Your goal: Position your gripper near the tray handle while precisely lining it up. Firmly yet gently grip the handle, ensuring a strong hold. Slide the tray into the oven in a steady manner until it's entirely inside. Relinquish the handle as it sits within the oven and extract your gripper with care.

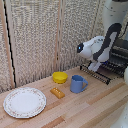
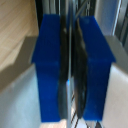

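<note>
**A mock kitchen in a lab**

A pale wooden table (image 1: 75,107) carries kitchenware: a plate (image 1: 24,102) at eight o'clock, a blue mug (image 1: 77,84) at centre, a yellow bowl (image 1: 60,77) beside it. An oven (image 1: 120,56) sits at three o'clock. Woven screens (image 1: 35,37) wall it off, and a white arm (image 1: 112,30) suggests a lab.

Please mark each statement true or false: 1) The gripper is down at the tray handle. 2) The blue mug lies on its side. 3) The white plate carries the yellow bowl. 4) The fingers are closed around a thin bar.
1) True: the gripper is at the tray handle.
2) False: the blue mug stands upright.
3) False: the white plate is bare; the yellow bowl sits on the table.
4) True: the wrist view shows the blue fingers pinching the bar.
</note>
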